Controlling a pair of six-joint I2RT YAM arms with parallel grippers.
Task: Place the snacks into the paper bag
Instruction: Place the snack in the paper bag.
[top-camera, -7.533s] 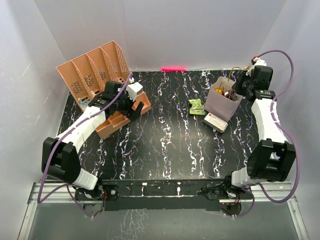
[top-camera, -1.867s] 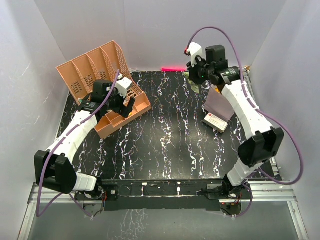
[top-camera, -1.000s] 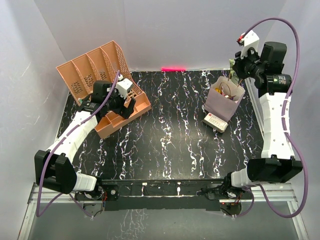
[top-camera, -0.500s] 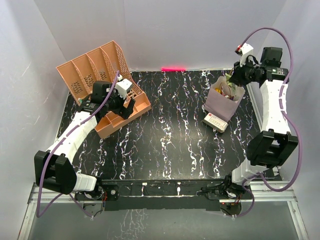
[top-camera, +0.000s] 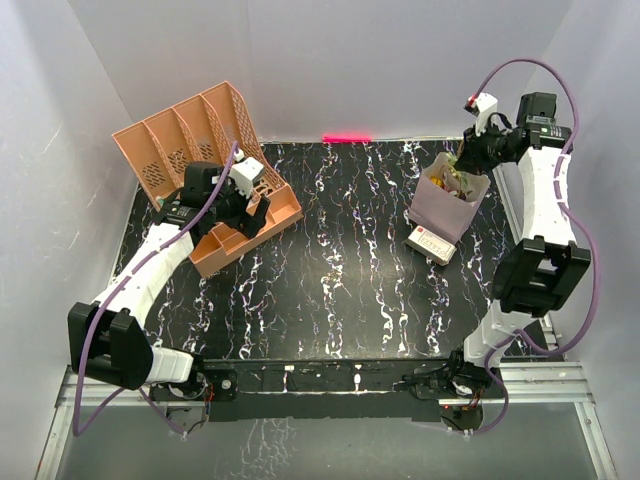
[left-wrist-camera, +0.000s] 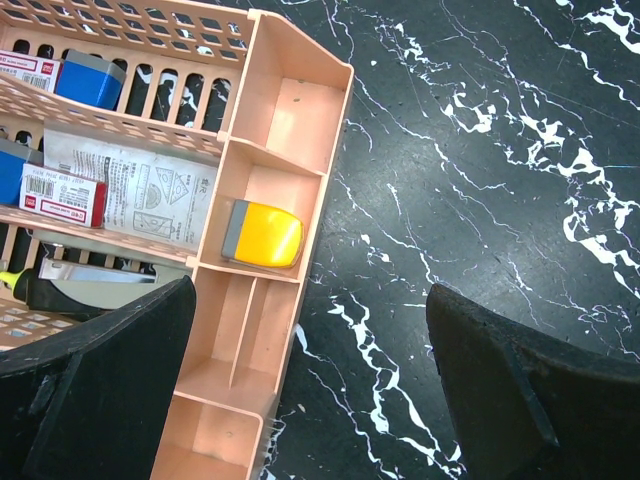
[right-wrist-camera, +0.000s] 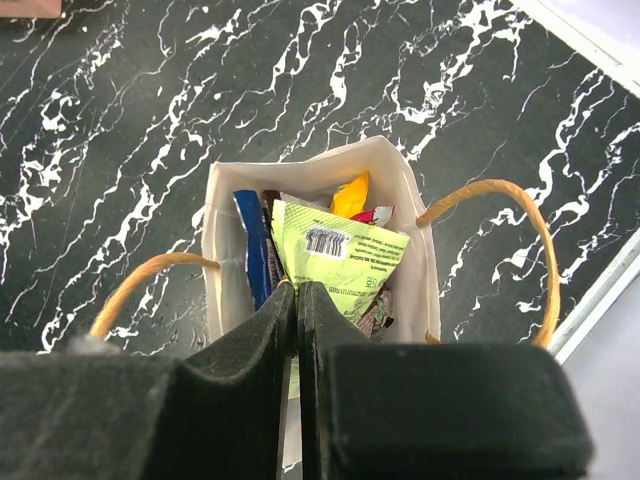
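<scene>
The paper bag (right-wrist-camera: 222, 240) holds snacks (right-wrist-camera: 352, 194) (green packet (right-wrist-camera: 340, 262) pinched).

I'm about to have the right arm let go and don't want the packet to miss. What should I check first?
1. Right gripper shut on the green packet: ok.
2. Packet at the paper bag mouth: ok.
3. Bag standing, mouth open: ok.
4. Cord handles splayed outside the mouth: ok.
5. Spare room among the snacks inside: cannot tell.
6. Left gripper open, far off over the peach organiser: ok.
</scene>
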